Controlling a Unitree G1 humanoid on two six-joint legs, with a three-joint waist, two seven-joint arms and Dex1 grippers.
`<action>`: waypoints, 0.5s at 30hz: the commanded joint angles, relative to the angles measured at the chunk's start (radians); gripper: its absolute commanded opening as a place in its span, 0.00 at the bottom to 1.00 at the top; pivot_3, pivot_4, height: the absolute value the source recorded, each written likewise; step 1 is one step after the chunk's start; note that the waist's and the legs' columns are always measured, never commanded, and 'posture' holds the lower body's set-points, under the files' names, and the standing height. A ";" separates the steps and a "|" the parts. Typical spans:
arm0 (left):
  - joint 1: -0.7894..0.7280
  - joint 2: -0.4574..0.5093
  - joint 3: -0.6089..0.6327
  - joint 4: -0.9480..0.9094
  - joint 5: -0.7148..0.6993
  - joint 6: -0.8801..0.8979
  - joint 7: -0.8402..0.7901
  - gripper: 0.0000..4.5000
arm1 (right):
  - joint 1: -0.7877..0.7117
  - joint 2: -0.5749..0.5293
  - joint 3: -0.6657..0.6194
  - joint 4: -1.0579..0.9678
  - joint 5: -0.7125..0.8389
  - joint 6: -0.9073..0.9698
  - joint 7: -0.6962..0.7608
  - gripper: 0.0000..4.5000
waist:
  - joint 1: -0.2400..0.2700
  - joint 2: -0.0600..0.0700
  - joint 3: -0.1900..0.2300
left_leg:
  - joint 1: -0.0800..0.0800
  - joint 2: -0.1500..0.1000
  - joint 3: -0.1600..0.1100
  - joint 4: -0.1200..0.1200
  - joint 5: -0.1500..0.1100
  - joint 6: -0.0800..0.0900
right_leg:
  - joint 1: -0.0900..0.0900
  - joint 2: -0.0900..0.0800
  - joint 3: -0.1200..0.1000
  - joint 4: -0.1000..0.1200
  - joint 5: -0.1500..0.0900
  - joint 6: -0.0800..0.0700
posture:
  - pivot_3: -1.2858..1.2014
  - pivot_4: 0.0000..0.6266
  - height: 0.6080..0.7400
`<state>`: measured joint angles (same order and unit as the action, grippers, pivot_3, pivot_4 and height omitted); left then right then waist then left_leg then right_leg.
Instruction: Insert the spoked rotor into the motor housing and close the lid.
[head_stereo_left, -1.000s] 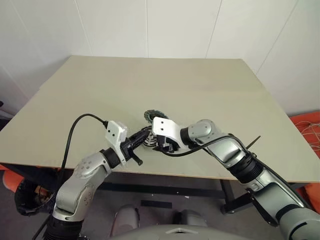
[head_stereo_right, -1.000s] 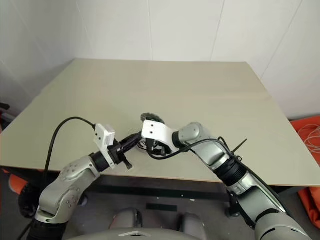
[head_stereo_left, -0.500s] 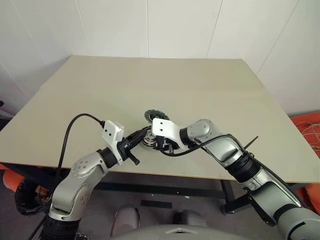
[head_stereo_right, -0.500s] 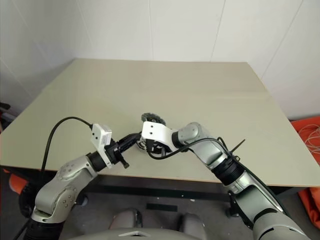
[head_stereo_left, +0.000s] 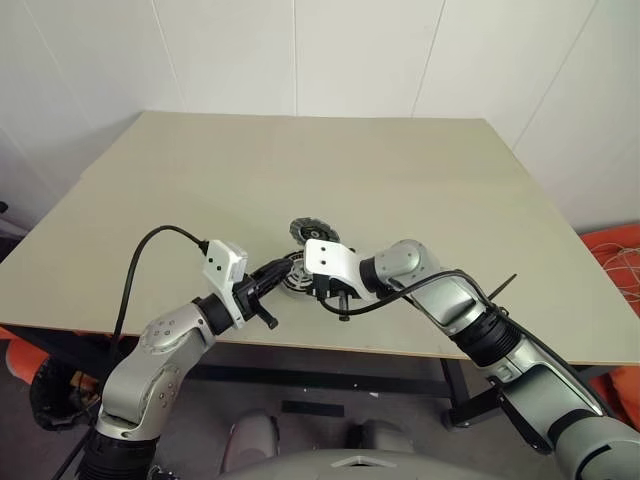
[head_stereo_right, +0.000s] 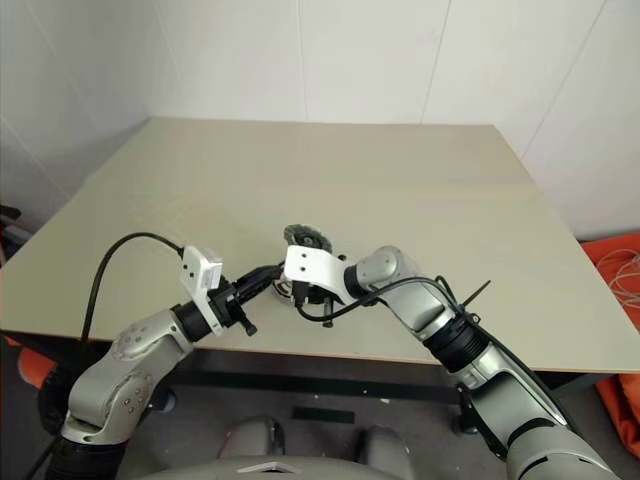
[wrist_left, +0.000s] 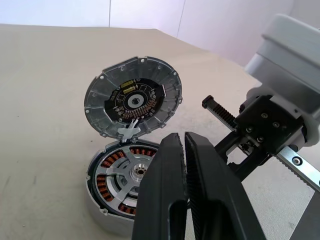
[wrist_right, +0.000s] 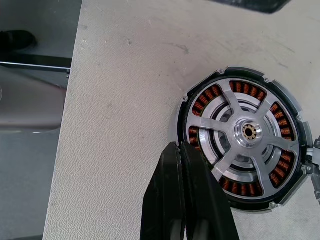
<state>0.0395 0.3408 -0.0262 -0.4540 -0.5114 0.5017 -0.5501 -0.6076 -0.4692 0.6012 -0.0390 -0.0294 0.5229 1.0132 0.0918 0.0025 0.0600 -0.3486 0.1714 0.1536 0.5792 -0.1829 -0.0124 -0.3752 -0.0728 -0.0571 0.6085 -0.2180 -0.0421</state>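
Housing (wrist_right: 243, 137): silvery cup on the beige surface (head_stereo_left: 400, 190) near its front edge, copper windings ringing the inside, the rotor (wrist_right: 248, 131) seated in it with silvery spokes meeting at a central hub. Lid (wrist_left: 132, 96): ribbed grey disc standing tilted open, joined to the housing's far rim, its inner face a dark circuit board; no writing legible on it. Left pincer (wrist_left: 185, 145) and right pincer (wrist_right: 181, 152): both clenched on nothing, each just beside the housing.
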 joint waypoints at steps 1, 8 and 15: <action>-0.010 -0.003 0.011 0.033 0.007 -0.057 -0.026 0.04 | -0.014 -0.001 -0.026 0.000 -0.009 -0.012 0.002 0.01 | 0.000 0.000 0.000 | 0.000 0.000 0.000 0.000 0.000 0.000 | 0.000 0.000 0.000 0.000 0.000 0.000 | 0.52 0.00 1.00; -0.008 0.000 0.023 0.222 0.038 -0.202 -0.121 0.04 | -0.020 0.013 -0.032 0.005 -0.004 -0.006 0.002 0.21 | 0.001 0.000 0.000 | 0.000 0.000 0.000 0.000 0.000 0.000 | 0.000 0.000 0.000 0.000 0.000 0.000 | 0.52 0.00 1.00; -0.025 -0.001 0.035 0.375 0.057 -0.317 -0.192 0.04 | -0.024 0.028 -0.025 0.025 -0.022 -0.024 -0.009 0.51 | 0.001 0.000 0.000 | 0.000 0.000 0.000 0.000 -0.001 0.001 | 0.000 0.000 0.000 0.000 0.000 0.000 | 0.52 0.00 1.00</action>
<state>0.0357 0.3395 -0.0124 -0.0813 -0.4586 0.2284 -0.7203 -0.6086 -0.4443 0.5995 -0.0104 -0.0444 0.5177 1.0050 0.0924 0.0025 0.0599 -0.3488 0.1713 0.1533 0.5787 -0.1837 -0.0110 -0.3752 -0.0729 -0.0571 0.6084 -0.2179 -0.0423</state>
